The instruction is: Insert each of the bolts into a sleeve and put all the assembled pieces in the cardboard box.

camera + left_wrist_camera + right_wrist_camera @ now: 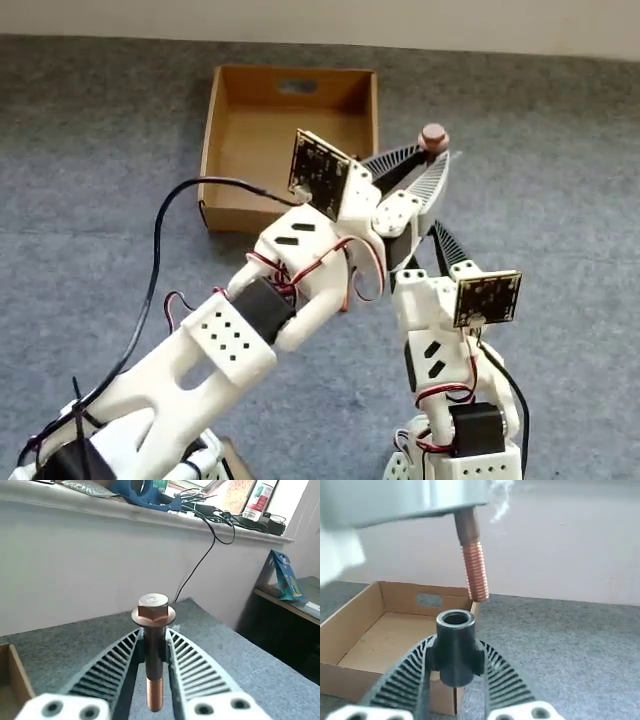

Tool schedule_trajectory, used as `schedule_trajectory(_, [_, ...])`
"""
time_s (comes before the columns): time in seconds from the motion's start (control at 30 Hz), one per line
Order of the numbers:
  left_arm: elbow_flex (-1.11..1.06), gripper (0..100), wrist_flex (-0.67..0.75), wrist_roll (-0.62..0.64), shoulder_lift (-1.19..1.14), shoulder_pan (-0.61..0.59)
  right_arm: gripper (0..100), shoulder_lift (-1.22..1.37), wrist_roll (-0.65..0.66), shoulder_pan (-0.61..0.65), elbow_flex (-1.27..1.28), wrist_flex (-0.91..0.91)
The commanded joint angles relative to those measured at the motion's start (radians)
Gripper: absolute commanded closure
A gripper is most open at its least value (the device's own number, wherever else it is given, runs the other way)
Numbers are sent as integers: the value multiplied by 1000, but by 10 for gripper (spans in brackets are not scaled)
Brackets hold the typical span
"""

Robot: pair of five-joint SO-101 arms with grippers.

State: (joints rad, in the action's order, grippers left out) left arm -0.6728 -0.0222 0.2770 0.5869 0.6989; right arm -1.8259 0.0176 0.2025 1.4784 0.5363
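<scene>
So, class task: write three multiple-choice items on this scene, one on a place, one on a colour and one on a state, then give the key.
1. Where is the bolt's threaded tip?
A) close above the sleeve's top opening
B) fully inside the sleeve
C) below the sleeve

2. What colour is the bolt?
A) green
B) copper
C) white

3. What state is the left gripper in?
A) open, holding nothing
B) shut on the sleeve
C) shut on the bolt

Key:
1 A: the right wrist view shows the tip hanging just over the sleeve's hole, not yet in it.
2 B: head and shaft are both copper-toned.
3 C: its fingers press the bolt's shaft from both sides, head up.
</scene>
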Motion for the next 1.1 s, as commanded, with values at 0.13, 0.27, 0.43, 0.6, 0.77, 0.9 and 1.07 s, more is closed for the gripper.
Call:
schedule_trajectory(0.13, [-35, 993, 18, -5, 13, -2, 992, -7, -11, 4, -12, -24])
schedule_trajectory(0.27, [-42, 993, 18, -5, 15, -2, 992, -7, -11, 4, -12, -24])
schedule_trajectory(0.43, [-38, 993, 18, -5, 15, -2, 992, -7, -11, 4, -12, -24])
schedule_trajectory(0.6, [-2, 993, 18, -3, 54, -2, 992, -7, -11, 4, -12, -24])
schedule_trajectory(0.77, [-10, 993, 5, -2, 165, -2, 992, -7, -11, 4, -12, -24])
schedule_trajectory(0.9, [-28, 993, -64, -2, 168, -2, 992, -7, -11, 4, -12, -24])
schedule_trajectory(1.07, [-25, 993, -66, -2, 168, -2, 992, -7, -11, 4, -12, -24])
